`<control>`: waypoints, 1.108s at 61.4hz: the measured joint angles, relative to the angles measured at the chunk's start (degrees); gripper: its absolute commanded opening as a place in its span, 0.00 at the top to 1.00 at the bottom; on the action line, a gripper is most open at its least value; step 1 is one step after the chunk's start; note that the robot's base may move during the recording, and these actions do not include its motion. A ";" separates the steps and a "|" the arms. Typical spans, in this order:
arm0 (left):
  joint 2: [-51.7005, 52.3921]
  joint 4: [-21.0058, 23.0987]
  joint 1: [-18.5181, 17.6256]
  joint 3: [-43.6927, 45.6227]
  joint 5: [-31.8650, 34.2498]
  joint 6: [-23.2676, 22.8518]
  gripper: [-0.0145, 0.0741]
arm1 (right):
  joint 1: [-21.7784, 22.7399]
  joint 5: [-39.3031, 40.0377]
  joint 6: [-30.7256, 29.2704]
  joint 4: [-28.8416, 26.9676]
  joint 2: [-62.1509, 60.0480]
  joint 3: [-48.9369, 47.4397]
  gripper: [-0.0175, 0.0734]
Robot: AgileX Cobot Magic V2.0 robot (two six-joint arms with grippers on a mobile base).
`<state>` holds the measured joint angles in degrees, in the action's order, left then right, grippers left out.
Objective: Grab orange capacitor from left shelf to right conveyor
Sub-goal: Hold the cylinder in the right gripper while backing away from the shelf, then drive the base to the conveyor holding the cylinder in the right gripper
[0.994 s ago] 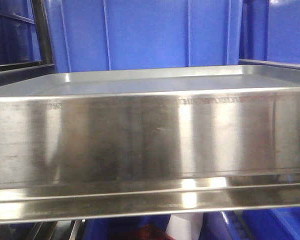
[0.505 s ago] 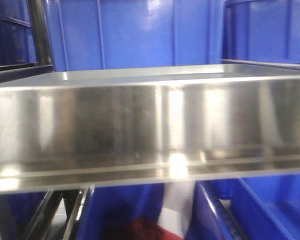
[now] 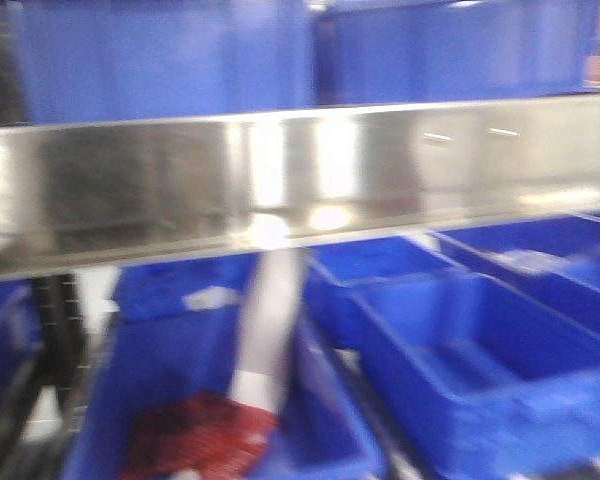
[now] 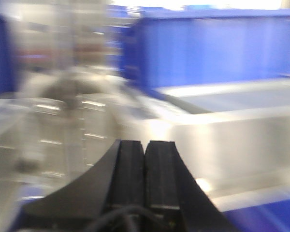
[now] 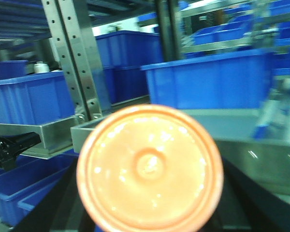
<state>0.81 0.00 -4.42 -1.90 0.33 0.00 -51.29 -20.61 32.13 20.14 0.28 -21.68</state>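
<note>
The orange capacitor (image 5: 150, 166) fills the right wrist view end-on: a round orange flat face with a small centre ring. My right gripper (image 5: 150, 203) is shut on it, its dark fingers showing on both sides. The steel left shelf (image 3: 300, 180) crosses the front view as a shiny blurred band; it also shows in the left wrist view (image 4: 222, 140) and behind the capacitor in the right wrist view (image 5: 261, 145). My left gripper (image 4: 145, 145) is shut and empty, its black pads pressed together, near the shelf's left corner. The conveyor is out of view.
Blue plastic bins (image 3: 460, 350) sit below the shelf, one with red contents (image 3: 195, 435). More blue bins (image 5: 208, 79) stand behind. A perforated steel rack post (image 5: 77, 58) rises at the left of the right wrist view.
The front view has swung: the steel shelf has moved up in the frame and narrowed, and the blue bins below have come into view. The picture is motion-blurred.
</note>
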 measured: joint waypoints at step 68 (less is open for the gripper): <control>0.00 0.00 0.00 0.00 0.00 0.00 0.95 | 0.00 0.00 0.00 0.00 0.00 0.03 0.75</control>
<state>0.81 0.00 -4.42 -1.90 0.33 0.00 -51.29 -20.61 32.13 20.14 0.28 -21.65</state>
